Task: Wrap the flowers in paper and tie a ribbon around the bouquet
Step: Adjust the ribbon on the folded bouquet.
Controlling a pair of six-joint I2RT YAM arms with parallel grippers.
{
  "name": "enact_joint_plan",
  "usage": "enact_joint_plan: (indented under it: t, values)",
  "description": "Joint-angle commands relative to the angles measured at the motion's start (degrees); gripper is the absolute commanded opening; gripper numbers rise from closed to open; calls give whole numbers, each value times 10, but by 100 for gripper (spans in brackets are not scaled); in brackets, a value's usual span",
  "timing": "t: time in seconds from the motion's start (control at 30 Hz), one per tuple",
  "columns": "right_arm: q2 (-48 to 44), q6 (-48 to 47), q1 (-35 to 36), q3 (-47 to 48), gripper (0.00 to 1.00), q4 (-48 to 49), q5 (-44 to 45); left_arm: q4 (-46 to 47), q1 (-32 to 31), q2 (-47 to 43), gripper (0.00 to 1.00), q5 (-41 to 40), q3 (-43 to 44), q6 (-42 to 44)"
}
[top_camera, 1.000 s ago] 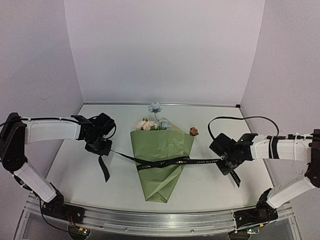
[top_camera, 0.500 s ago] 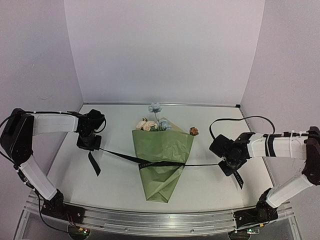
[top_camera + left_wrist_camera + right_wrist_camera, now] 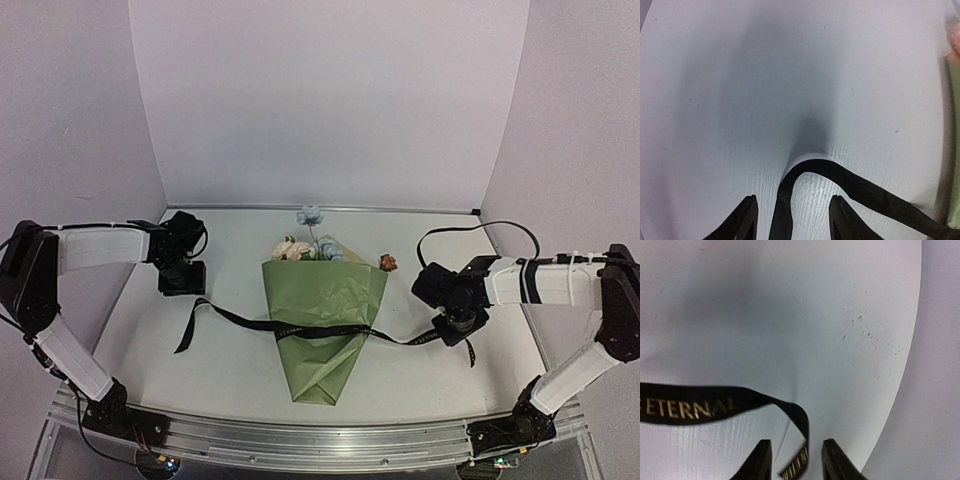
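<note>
Hidden first: the stems of the flowers (image 3: pixel 303 247) are out of your sight inside the paper (image 3: pixel 335 285). Only cream-pink and pale blue heads clear its wide end, one blue bloom standing taller on a thin stem, and a rust-orange head peeks out at the cone's 1 o'clock corner. You cannot make out whether the ribbon (image 3: pixel 322 328) is knotted where it crosses the front, nor how it runs behind. Both wrist views cut the fingers off at the bottom edge, so you get tips only. In the left wrist view a pink blur and a green strip at 3 o'clock are too soft to resolve. In the right wrist view the gold lettering is cut off at the 9 o'clock edge, with "ETERNAL" legible. The bouquet (image 3: pixel 322 355) lies flat mid-table (image 3: pixel 240 375), tip to 6 o'clock, mouth to 12. Paper: matte olive, creased, folded into a cone with overlapping flaps near the tip. Ribbon: narrow, black, flat, lying slack and wavy on the white, faintly ribbed table top. Left gripper (image 3: pixel 184 279), at 10 o'clock of the bouquet: jaws well apart, a ribbon loop lying between the tips, nothing clamped. Right gripper (image 3: pixel 458 326), at 3 o'clock: jaws parted less widely, ribbon tail running through the gap, not closed on it.
</note>
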Motion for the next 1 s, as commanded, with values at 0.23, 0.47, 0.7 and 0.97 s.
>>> enact_joint_plan:
  t: [0.23, 0.47, 0.7, 0.97]
  values:
    - [-150, 138, -1, -33, 88, 7, 90, 188, 7, -205, 68, 179, -138, -289]
    - [-243, 291, -1, -85, 98, 65, -1, 434, -69, -316, 78, 158, -344, -610]
    - [-320, 404, 14, -145, 98, 106, -35, 549, -212, -299, 80, 24, -403, -760]
    - [-340, 473, 70, -168, 98, 135, 6, 662, -289, -171, 80, -24, -391, -833]
